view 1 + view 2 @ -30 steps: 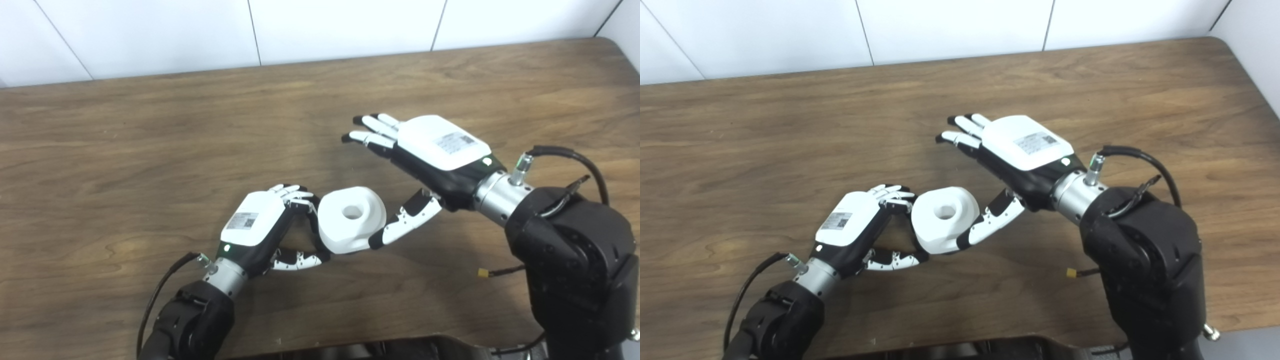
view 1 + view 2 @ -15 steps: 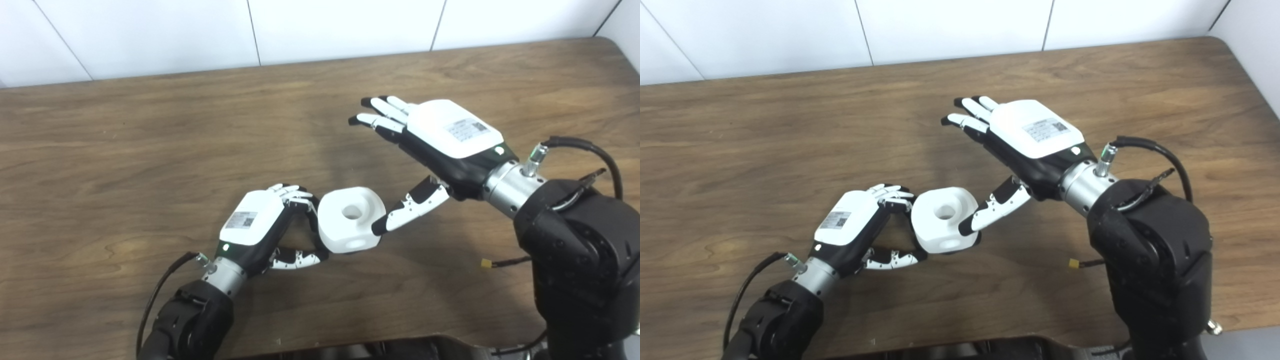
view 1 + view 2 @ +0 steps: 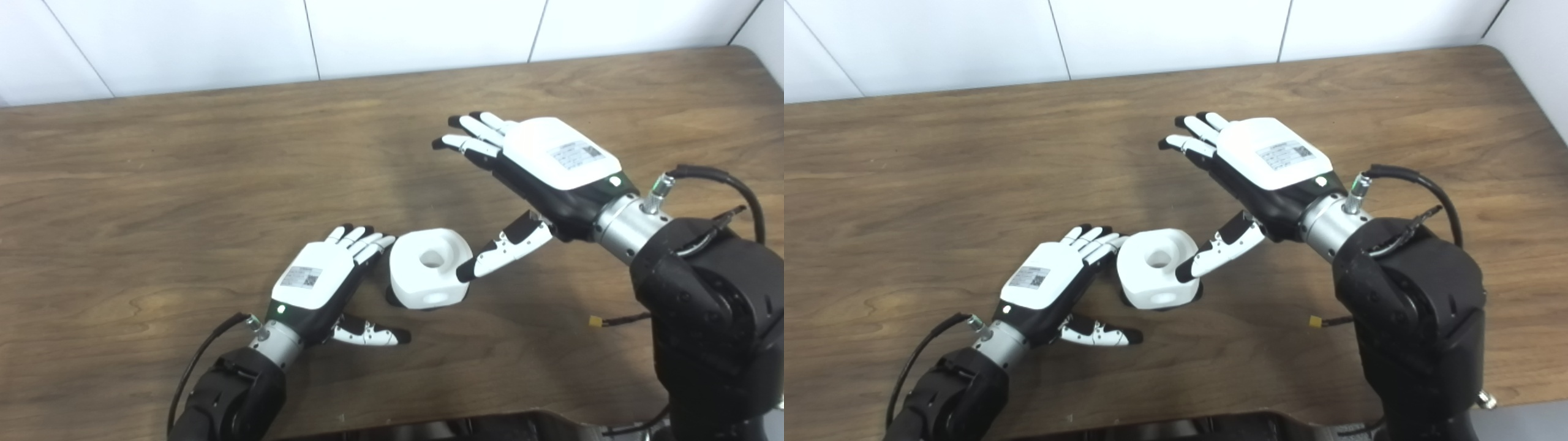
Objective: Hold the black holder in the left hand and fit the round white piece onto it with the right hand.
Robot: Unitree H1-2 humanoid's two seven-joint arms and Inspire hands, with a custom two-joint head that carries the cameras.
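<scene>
1. Wood-grain table [image 3: 184, 171] fills most of both head views, with white wall panels [image 3: 184, 43] along its far edge at 12 o'clock.
2. Near the middle of the table, a little toward 6 o'clock, sits the round white piece [image 3: 430, 267], a chunky rounded block with a round hole in its upward face and a smaller recess in its near side.
3. Under its lower rim a thin dark sliver shows; this looks like the black holder [image 3: 1124, 299], almost wholly covered by the white piece, so how well the two are seated cannot be told.
4. At 9 o'clock of the piece lies the left hand [image 3: 321, 283], back upward, fingers stretched out and apart toward 1 o'clock, their tips just beside the piece's upper left edge; whether they touch it is unclear.
5. Its thumb [image 3: 373, 334] points to 3 o'clock along the table, below the piece and apart from it. This hand holds nothing.
6. At 2 o'clock of the piece the right hand [image 3: 551, 162] hovers above the table, back upward, fingers straight and spread toward 10 o'clock, gripping nothing.
7. Its thumb [image 3: 499, 254] reaches down toward 8 o'clock, the black tip at the piece's right edge.
8. Both black forearms enter from the bottom edge, the right one bulky at 4 o'clock with a black cable [image 3: 716, 180] looping over its wrist.
</scene>
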